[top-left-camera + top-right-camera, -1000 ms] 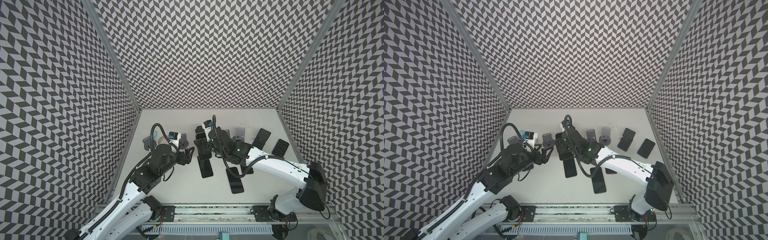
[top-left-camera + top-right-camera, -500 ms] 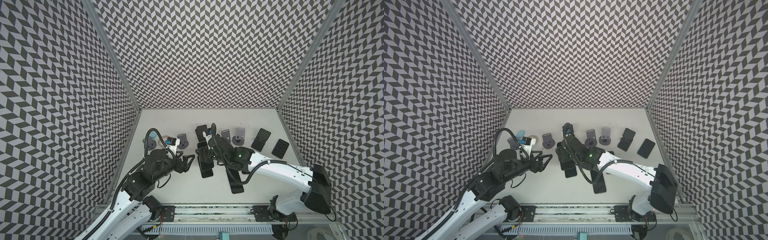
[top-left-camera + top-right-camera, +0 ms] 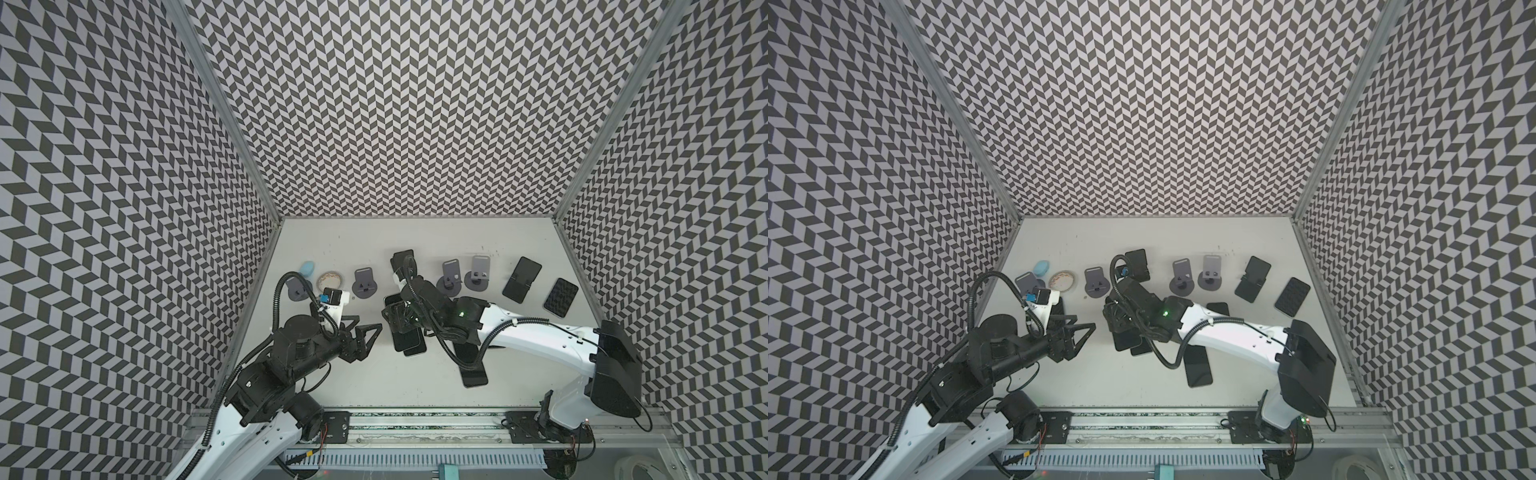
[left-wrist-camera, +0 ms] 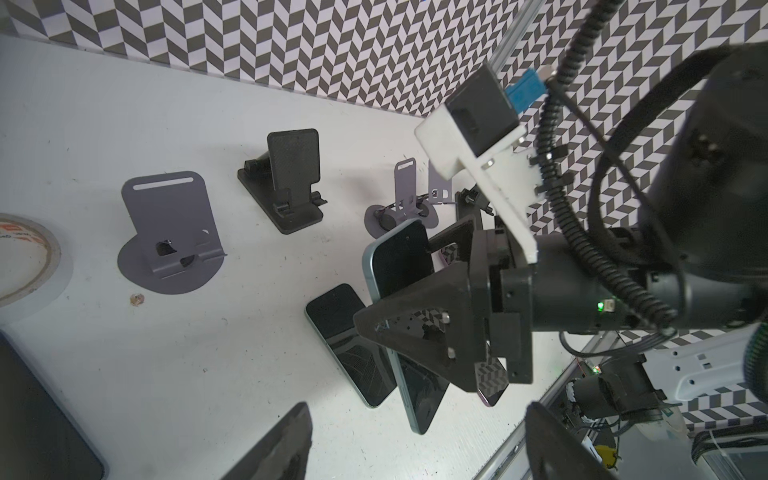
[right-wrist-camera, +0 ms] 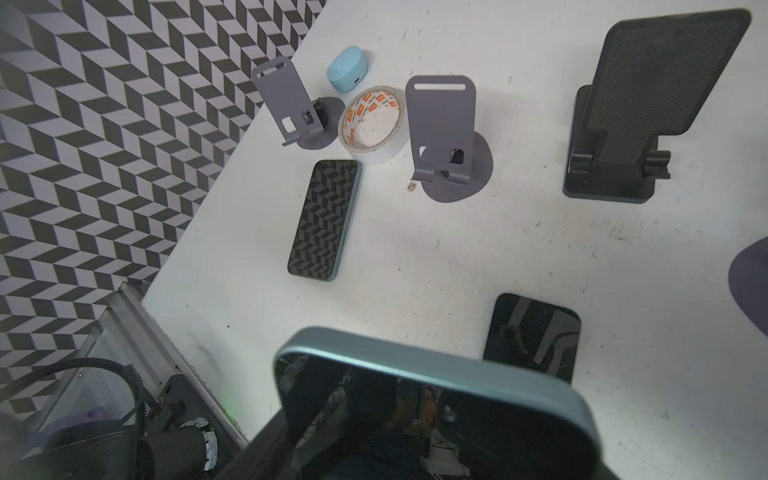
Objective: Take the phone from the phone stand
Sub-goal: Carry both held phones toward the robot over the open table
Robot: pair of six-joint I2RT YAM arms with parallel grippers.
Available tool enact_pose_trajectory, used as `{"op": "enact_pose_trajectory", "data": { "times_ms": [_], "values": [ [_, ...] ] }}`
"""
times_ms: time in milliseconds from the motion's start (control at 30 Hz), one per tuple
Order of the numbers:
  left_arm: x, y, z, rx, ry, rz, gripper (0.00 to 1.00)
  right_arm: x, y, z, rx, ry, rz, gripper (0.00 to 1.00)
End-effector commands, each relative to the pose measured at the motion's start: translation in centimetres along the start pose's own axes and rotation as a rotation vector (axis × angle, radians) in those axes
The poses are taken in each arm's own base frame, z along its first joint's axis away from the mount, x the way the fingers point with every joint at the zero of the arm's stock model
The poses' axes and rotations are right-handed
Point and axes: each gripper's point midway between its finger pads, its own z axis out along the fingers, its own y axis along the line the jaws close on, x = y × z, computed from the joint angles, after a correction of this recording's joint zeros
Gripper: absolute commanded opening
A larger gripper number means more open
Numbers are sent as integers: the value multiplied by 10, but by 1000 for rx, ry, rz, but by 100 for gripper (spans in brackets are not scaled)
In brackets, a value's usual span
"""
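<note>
One slim glossy black-screened phone (image 4: 399,257) with a pale teal rim hangs clamped in the right gripper (image 3: 400,319), clear of the black hinged plastic stand (image 3: 403,259) on its far side, above dark phones lying flat (image 3: 409,347) mid-table. Likely stiff, slick, breakable: best pinched across its side edges. The left gripper (image 3: 368,332) gapes empty to the left.

Near the black-and-white chevron-patterned wall (image 5: 104,124), I see a white roll of tape with orange print (image 5: 370,106) lying flat on the white table (image 5: 498,257), a pale blue rounded case (image 5: 347,68) just beside it.
</note>
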Motion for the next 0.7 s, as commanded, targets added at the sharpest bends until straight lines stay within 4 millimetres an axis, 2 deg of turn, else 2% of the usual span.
{"op": "enact_pose_trajectory", "data": {
  "times_ms": [0,300,533,667],
  "values": [
    [10,11,1,-48,30,-30,81,-23,20,-3,-61,-67,19,54],
    [7,20,-8,-101,-6,-59,79,-14,19,14,-49,-34,23,54],
    [12,24,0,-125,32,-67,79,-18,14,20,8,-30,-12,55],
    [13,24,0,-120,38,-63,79,-16,17,25,-9,-19,-15,55]
  ]
}}
